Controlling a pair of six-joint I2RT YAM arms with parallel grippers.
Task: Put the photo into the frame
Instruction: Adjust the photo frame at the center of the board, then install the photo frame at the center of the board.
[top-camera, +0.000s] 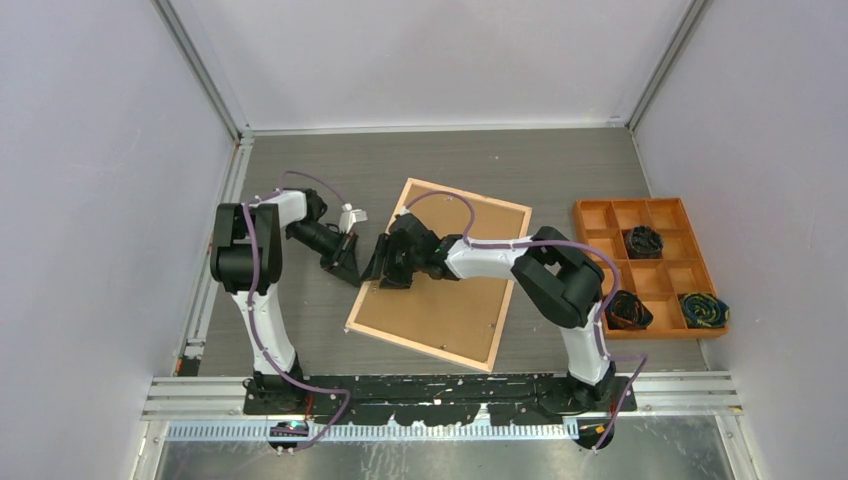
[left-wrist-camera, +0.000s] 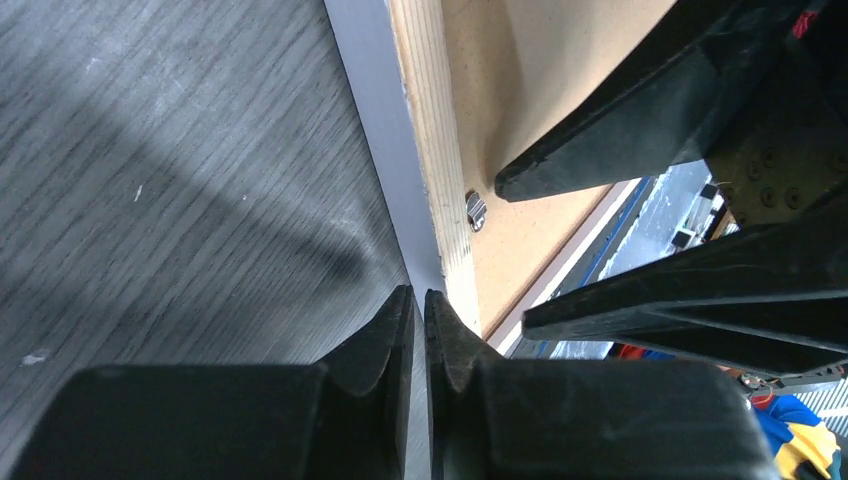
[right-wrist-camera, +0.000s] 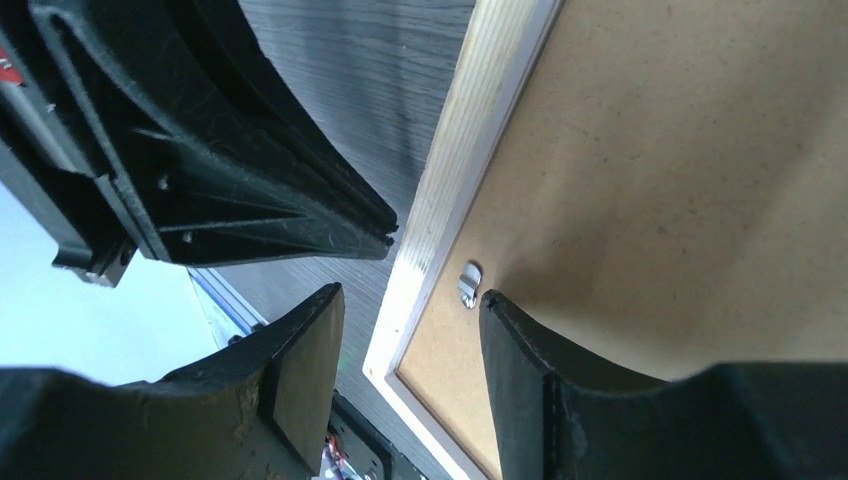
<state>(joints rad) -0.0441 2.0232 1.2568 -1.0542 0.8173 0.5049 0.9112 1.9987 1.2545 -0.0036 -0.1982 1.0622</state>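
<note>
My left hand (top-camera: 345, 262) is clenched with nothing between its fingers that I can see. Its tips sit on the counter (top-camera: 450, 160) right at the outer left edge of the frame (top-camera: 420, 347).

The frame lies face down with its pale wood back up. Its long axis runs from the far side toward me and leans to the near left. Both my hands meet at its left long rail, a little nearer than the middle.

My right hand (top-camera: 388, 266) has its arm stretched across the frame. It is half released and straddles that rail without clamping it. One finger hangs outside over the counter, and the other rests inside on the brown backing board (top-camera: 450, 300).

The small metal clip (right-wrist-camera: 469, 283) matters most. It sits just inside the rail, touching or almost touching the tip of my inner right finger, so I judge the right hand is the one to turn it and the left only steadies.

The board is seated in the frame. I cannot see the photo in any view.

At the far right, well apart, stands the orange tray (top-camera: 600, 215).
</note>
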